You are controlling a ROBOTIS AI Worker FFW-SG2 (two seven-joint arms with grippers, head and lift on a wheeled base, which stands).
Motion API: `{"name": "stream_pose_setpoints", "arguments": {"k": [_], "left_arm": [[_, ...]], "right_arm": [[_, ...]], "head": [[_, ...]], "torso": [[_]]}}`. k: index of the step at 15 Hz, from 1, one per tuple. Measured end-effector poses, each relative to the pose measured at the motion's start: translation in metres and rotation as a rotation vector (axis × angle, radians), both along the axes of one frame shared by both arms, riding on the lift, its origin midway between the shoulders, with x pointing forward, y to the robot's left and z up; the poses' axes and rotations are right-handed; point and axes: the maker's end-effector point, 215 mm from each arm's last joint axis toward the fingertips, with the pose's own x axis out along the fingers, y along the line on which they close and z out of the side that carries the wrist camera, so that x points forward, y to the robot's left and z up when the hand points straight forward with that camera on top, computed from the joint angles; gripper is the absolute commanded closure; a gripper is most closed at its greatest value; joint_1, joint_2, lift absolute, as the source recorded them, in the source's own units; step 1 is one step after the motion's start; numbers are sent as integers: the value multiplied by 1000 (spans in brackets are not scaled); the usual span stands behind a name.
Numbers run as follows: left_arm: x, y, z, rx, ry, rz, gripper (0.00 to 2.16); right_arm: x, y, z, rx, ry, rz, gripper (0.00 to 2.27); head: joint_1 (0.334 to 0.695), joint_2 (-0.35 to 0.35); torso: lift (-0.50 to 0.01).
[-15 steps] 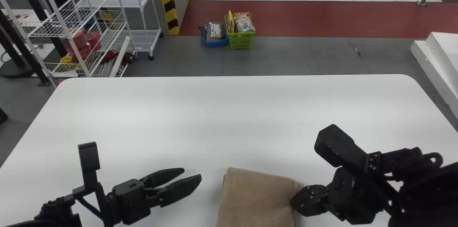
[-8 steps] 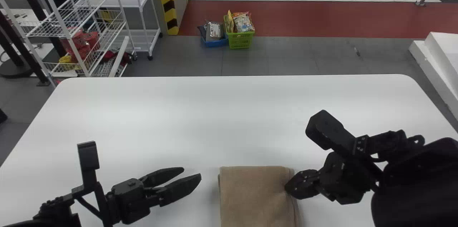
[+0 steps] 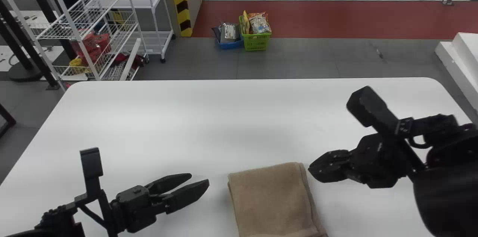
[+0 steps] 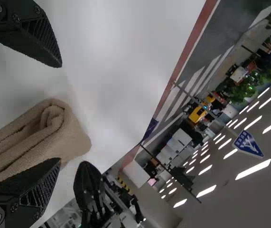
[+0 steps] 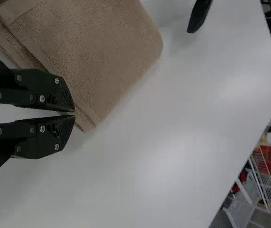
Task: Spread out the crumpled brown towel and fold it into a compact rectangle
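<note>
Now the right gripper [image 3: 312,171], fingers clenched, has pulled away from the towel [image 3: 272,196]; the left gripper [image 3: 200,178] stays spread.

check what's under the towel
The towel lies on the white table, which shows along its edges. The patch directly beneath is covered, so anything there can't be seen.

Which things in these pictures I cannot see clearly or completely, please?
Towel, near end: head view, cut off by the bottom edge.
Towel, underside: all views, hidden by its upper layers.
Towel, part behind the left hand: left wrist view, covered by one finger.
Bags in the green basket, contents: head view, too small to tell.
Red things on the rack: head view, small and partly behind wires.
</note>
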Motion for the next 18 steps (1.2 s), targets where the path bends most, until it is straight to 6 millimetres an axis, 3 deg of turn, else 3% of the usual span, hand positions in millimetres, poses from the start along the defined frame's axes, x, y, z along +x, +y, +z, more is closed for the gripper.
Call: {"name": "stream_pose_setpoints", "arguments": {"k": [3, 4, 7, 8, 11, 13, 18], "left_arm": [[6, 10, 3, -4, -4, 32, 120], [9, 15, 3, 3, -7, 52, 120], [23, 37, 3, 74, -74, 152, 124], [29, 46, 5, 108, -113, 199, 124], [40, 75, 14, 177, -226, 351, 124], [42, 90, 25, 207, -292, 432, 124], [37, 104, 34, 378, -384, 515, 124]], "right_arm": [[-1, -11, 47, 184, -4, -133, 43], [4, -20, 47, 212, -22, -211, 43], [16, -54, 12, 147, -126, -441, 49], [20, -55, 11, 164, -189, -464, 53], [22, -45, 34, 293, -383, -418, 56], [22, -50, 48, 319, -524, -430, 56], [-1, -70, 52, 352, -692, -468, 60]], "head": [[695, 21], [695, 17], [695, 0], [695, 8], [695, 52], [695, 68], [695, 69]], "torso": [[-127], [-127], [-127], [-127], [-127], [-127], [-127]]}}
